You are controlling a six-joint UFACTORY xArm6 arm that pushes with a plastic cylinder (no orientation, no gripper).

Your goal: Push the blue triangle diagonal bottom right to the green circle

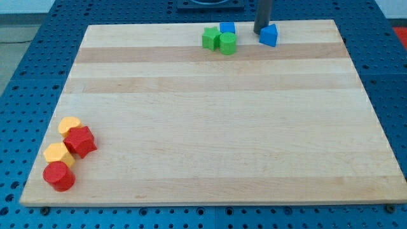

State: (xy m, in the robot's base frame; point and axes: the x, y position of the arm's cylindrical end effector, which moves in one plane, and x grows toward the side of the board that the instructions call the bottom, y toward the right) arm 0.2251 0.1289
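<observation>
The blue triangle (269, 35) sits near the board's top edge, right of centre. My tip (261, 32) is just at its upper left, touching or nearly touching it. The green circle (227, 43) lies to the left of the triangle, with a green star-like block (210, 38) against its left side and a blue cube (227, 28) just above it. The triangle is to the right of the green circle and slightly higher in the view.
At the view's bottom left is a cluster: a yellow block (69, 124), a red star-like block (81, 141), a yellow block (58, 154) and a red cylinder (58, 176). The wooden board (210, 127) ends just above the top blocks.
</observation>
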